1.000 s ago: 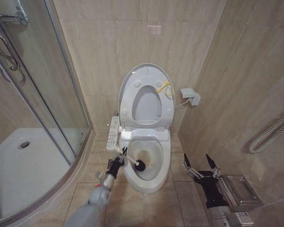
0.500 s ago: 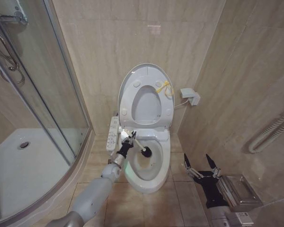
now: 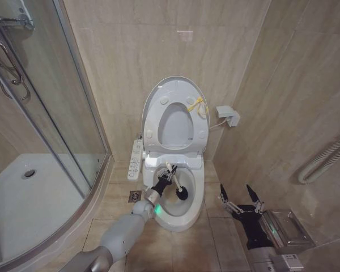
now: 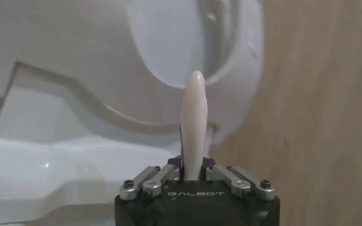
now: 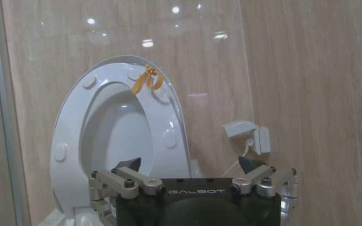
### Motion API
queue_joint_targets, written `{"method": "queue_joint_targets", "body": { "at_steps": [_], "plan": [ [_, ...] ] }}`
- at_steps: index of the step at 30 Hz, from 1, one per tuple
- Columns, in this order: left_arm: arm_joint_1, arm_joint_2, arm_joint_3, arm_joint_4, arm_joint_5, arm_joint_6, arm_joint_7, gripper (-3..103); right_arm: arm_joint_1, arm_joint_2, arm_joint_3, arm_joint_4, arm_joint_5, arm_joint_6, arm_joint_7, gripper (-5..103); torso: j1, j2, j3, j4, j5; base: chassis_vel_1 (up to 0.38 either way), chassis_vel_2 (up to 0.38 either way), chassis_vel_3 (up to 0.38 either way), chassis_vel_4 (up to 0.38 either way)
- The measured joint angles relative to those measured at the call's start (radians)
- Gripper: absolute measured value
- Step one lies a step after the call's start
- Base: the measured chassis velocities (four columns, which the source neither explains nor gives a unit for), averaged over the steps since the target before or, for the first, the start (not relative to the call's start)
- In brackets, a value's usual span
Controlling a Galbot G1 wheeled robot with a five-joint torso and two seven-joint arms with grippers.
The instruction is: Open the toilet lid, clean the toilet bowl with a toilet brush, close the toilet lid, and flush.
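The toilet lid (image 3: 173, 127) stands raised against the back wall, with the ring seat and its yellow tie (image 3: 196, 105) folded up in front of it. Below lies the open toilet bowl (image 3: 176, 220), brownish inside. My left gripper (image 3: 165, 180) reaches over the bowl's rear left part, shut on the toilet brush's white handle (image 4: 195, 122). The dark brush head (image 3: 182, 194) is down inside the bowl. My right gripper (image 3: 241, 198) hangs open low to the right of the toilet, holding nothing; from its wrist the raised lid (image 5: 121, 136) shows ahead.
A curved glass shower enclosure (image 3: 51, 124) takes up the left side. A control panel (image 3: 135, 160) sits at the toilet's left, and a floor drain (image 3: 135, 196) lies below it. A wall box (image 3: 228, 115) hangs right of the lid. A metal box (image 3: 286, 226) is by the right arm.
My left gripper carried the brush from the bowl's left rim rightward and toward the back. The brush head shifted right inside the bowl. The right arm stayed still.
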State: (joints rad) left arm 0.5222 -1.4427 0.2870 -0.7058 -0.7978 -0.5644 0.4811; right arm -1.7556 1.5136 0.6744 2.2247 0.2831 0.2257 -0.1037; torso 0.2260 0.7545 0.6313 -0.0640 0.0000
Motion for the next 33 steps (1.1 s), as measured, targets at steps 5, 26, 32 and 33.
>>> {"method": "queue_joint_targets", "body": {
  "at_steps": [5, 26, 32, 33],
  "plan": [
    [0.0, 0.011, -0.037, 0.034, 0.178, -0.043, 0.043, 18, 0.0, 0.0, 0.0, 0.0, 0.0, 0.0, 0.0, 100, 0.0, 0.0, 0.0, 0.0001, 0.0, 0.0, 0.0, 0.0, 0.0],
    [0.018, -0.01, -0.069, -0.005, 0.149, -0.041, 0.036, 18, 0.0, 0.0, 0.0, 0.0, 0.0, 0.0, 0.0, 100, 0.0, 0.0, 0.0, -0.0001, -0.0003, 0.0, 0.0, 0.0, 0.0],
    [0.016, -0.021, -0.095, 0.016, 0.208, -0.067, 0.048, 18, 0.0, 0.0, 0.0, 0.0, 0.0, 0.0, 0.0, 100, 0.0, 0.0, 0.0, 0.0, -0.0001, 0.0, 0.0, 0.0, 0.0],
    [0.016, -0.021, -0.095, 0.016, 0.208, -0.067, 0.048, 18, 0.0, 0.0, 0.0, 0.0, 0.0, 0.0, 0.0, 100, 0.0, 0.0, 0.0, 0.0, -0.0001, 0.0, 0.0, 0.0, 0.0]
  ]
}}
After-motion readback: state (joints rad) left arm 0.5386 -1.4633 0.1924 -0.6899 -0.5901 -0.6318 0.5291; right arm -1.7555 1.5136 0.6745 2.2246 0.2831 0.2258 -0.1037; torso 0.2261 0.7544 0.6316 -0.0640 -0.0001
